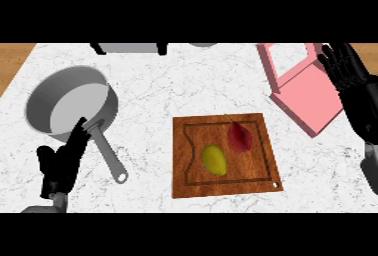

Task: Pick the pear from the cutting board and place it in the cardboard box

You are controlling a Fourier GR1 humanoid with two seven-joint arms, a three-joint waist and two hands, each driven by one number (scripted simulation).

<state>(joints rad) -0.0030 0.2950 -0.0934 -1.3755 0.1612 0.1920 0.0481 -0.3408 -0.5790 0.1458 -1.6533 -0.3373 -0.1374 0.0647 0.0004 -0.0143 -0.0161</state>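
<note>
Pear [214,160] sits on the cutting board [255,177], left of centre, untouched — a dark red object [239,136] lies just beside it, up and to the right. Box [306,85] shows pink here, not cardboard brown, open, at the counter's [184,85] far right, near the board's upper right corner. Right hand [347,70] — fingers straight, holding nothing, over the box's right side. Left hand [63,162] at lower left, fingers relaxed, empty, beside the handle of the grey pan [70,102].

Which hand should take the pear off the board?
Right, probably. The right hand is open beside the pink box, where the pear must go; the left hand sits beside the pan's handle.
</note>
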